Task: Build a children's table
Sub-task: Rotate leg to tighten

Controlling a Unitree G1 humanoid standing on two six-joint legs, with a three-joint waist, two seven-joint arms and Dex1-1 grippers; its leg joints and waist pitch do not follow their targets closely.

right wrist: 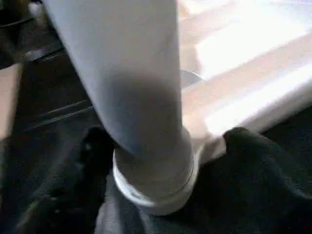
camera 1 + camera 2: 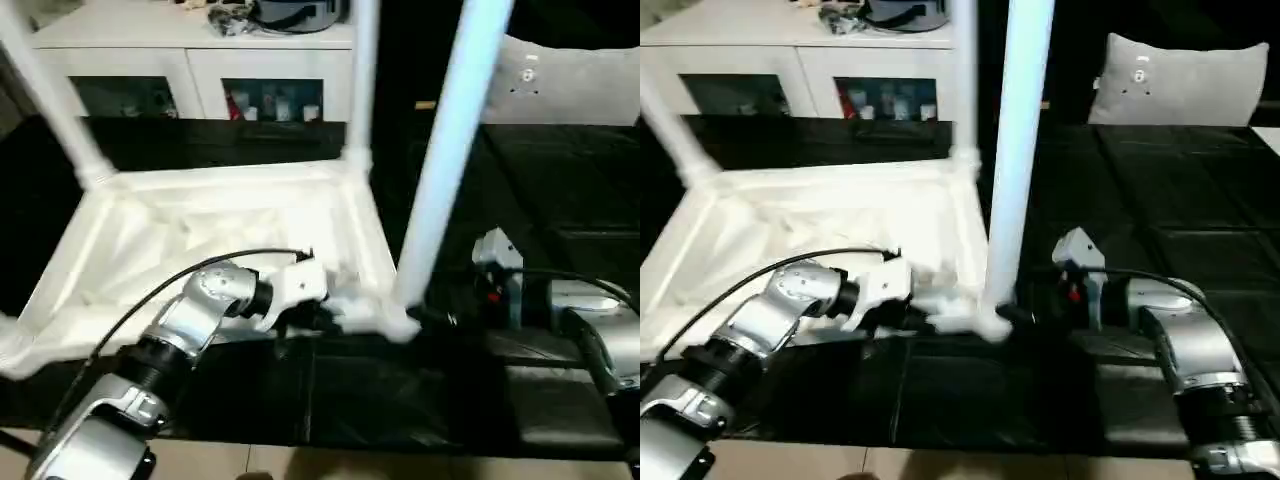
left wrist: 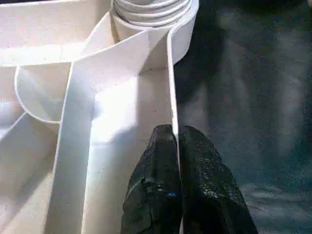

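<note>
The white ribbed square plastic tabletop (image 2: pixel 230 250) lies upside down on the black table (image 2: pixel 1160 200), three white tapered legs (image 2: pixel 455 150) standing at about ten, one and five o'clock, the left gripper (image 3: pixel 175 141) clamped on its rim, the right gripper (image 1: pixel 156 146) apart around the near leg's base, so one leg probably remains.

Light from above glares off the white table top (image 2: pixel 210 235) until its ribs wash out, the black worktable (image 2: pixel 1160 220) beside it stays dim, and the near leg (image 1: pixel 131 87) is soft and out of focus.
</note>
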